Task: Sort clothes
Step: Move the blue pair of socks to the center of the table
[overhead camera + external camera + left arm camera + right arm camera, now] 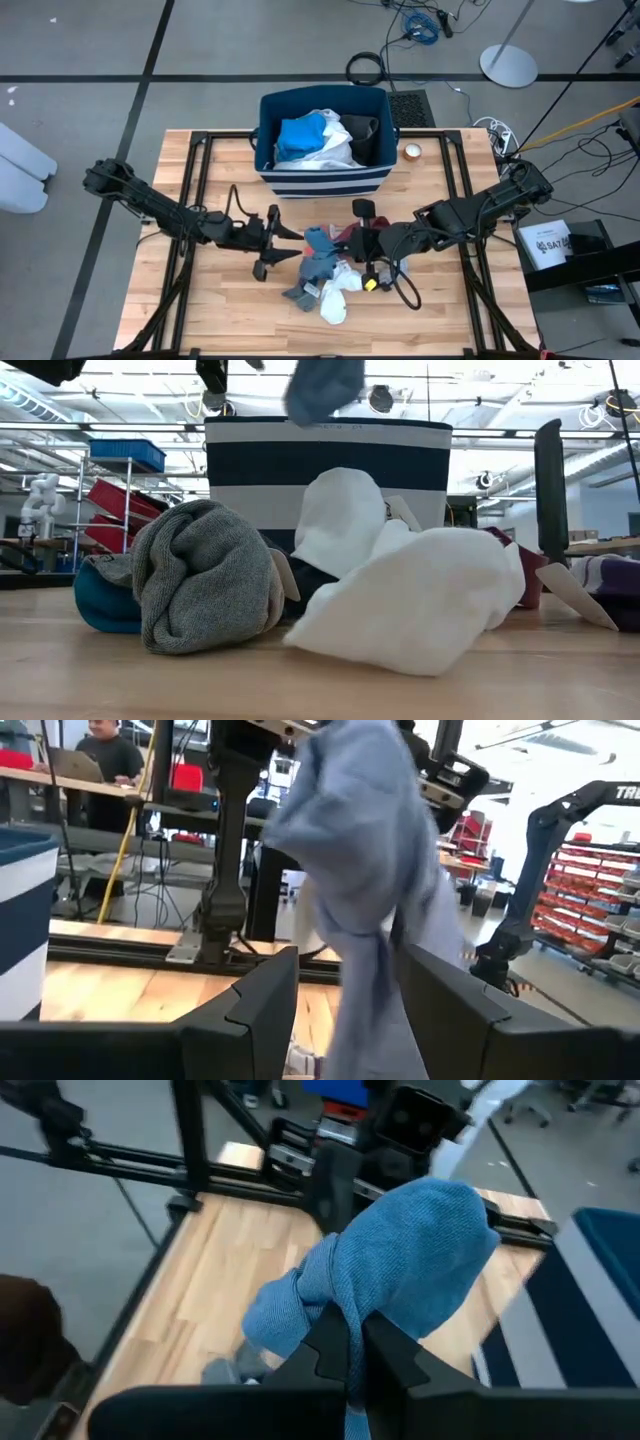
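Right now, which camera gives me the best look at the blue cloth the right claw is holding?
The right wrist view: the blue cloth is large in the middle of the frame, pinched in the shut right claw. The left wrist view shows it hanging, pale and close. The high view shows a small patch over the pile. The low view catches only its bottom edge.

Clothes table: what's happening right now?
The right gripper is shut on a blue cloth, holding it lifted above the pile of clothes in the middle of the table. The left gripper sits open beside that cloth, fingertips just short of the hanging fabric without pinching it. A navy striped bin at the far edge already holds bright blue, white and dark pieces. Grey and white garments lie on the wood, unsorted.
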